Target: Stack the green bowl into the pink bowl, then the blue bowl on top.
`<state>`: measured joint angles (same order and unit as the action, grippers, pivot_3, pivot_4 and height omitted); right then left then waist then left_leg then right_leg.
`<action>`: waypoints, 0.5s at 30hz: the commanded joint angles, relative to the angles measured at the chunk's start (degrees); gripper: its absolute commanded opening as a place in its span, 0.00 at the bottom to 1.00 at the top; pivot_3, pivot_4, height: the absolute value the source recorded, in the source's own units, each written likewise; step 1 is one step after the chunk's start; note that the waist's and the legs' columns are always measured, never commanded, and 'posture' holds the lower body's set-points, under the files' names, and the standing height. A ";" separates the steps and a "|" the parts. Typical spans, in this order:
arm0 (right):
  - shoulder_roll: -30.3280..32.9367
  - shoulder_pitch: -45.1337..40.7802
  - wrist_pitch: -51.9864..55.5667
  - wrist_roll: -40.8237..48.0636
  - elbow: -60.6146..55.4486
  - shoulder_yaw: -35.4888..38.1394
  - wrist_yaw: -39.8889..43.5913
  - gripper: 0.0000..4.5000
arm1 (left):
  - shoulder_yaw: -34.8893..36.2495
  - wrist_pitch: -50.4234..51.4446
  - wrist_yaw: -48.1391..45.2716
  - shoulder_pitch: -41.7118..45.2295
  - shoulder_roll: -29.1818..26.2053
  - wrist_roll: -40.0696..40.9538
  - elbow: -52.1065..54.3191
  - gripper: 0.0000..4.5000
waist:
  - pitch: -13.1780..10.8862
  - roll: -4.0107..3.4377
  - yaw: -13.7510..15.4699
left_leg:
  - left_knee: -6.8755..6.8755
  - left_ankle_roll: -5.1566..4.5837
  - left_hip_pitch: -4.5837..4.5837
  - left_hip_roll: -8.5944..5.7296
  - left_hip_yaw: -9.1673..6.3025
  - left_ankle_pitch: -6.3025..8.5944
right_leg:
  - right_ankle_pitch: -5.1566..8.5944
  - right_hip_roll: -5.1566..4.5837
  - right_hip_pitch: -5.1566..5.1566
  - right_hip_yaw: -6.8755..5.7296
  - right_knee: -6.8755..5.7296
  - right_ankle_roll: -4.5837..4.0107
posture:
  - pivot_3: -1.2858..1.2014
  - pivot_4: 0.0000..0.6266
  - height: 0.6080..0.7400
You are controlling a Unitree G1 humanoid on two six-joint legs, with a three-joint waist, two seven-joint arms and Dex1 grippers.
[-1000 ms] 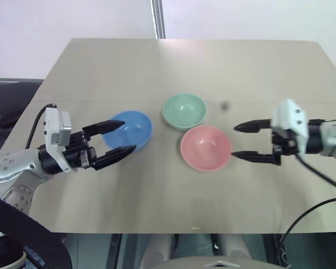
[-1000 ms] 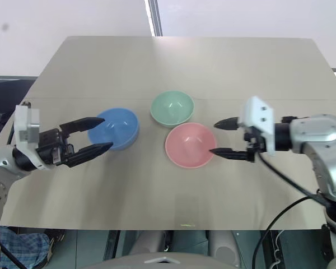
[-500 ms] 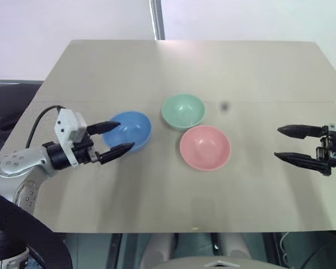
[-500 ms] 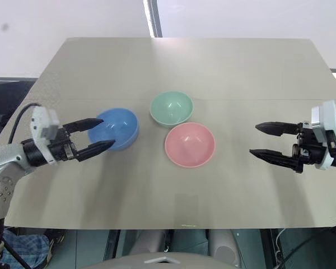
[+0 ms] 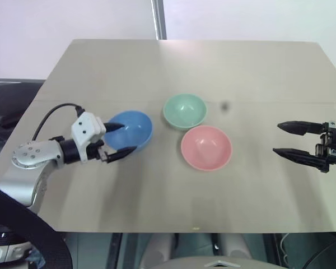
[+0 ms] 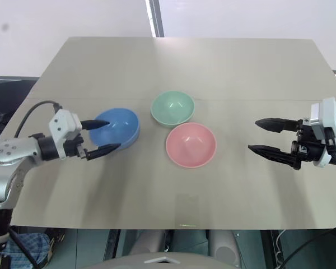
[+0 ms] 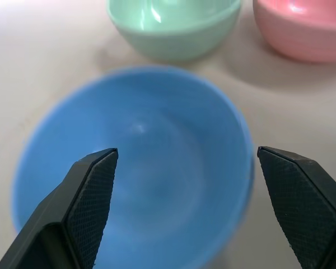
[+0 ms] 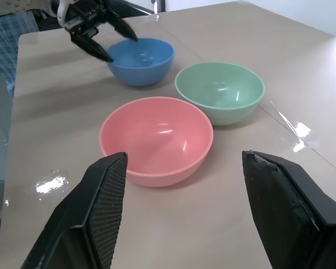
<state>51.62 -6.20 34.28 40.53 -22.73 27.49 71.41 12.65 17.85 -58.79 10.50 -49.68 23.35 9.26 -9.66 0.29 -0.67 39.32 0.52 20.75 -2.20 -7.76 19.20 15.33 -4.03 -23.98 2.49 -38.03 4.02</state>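
On the tabletop (image 5: 157, 202), the left tool (image 5: 122, 138) stood released around the blue bowl (image 5: 131, 130); the right tool (image 5: 291, 139) hung released, well apart.

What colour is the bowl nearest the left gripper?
Sky blue: the blue bowl, plain and smooth. It shows best in the left wrist view.

Looking down from the head in 2 near-identical eye views over the whole table (image 5: 157, 202), while 2 wrist views sit low and close, sharing the blue bowl (image 7: 134, 168), green bowl (image 8: 219, 89) and pink bowl (image 8: 157, 137).
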 commanded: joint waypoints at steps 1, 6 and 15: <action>1.43 0.24 -0.97 1.57 -2.04 1.01 -0.56 0.79 | -0.18 0.74 1.23 6.58 2.05 2.76 0.05 0.94 | 0.00 0.00 0.07 | 0.02 0.00 0.00 -0.02 0.00 0.00 | 0.00 0.00 0.00 -0.01 -0.01 0.00 | 0.52 0.24 1.00; 1.91 -0.52 -1.19 1.95 -1.60 0.09 -1.22 0.79 | -5.89 -1.78 -0.99 16.64 3.75 -0.14 -4.05 0.94 | 0.00 0.01 -0.14 | 0.09 0.00 0.02 -0.13 0.04 0.00 | 0.00 0.00 0.06 -0.09 -0.02 0.00 | 0.52 0.24 1.00; 2.62 -2.17 -2.36 1.63 -0.38 -1.42 -2.06 0.79 | -17.79 -17.77 -16.15 32.37 4.20 -8.75 -19.01 0.94 | 0.00 0.01 -0.23 | 0.16 0.00 0.02 -0.29 0.14 -0.01 | 0.00 0.01 0.08 -0.13 -0.05 0.01 | 0.52 0.24 1.00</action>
<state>53.33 -7.73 33.12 41.47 -22.43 25.22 69.45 -5.09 2.79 -72.81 41.58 -45.19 15.35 -8.67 -9.67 0.31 -0.90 39.50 0.52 20.79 -2.51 -7.63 19.19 15.33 -4.03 -23.90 2.35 -38.08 4.03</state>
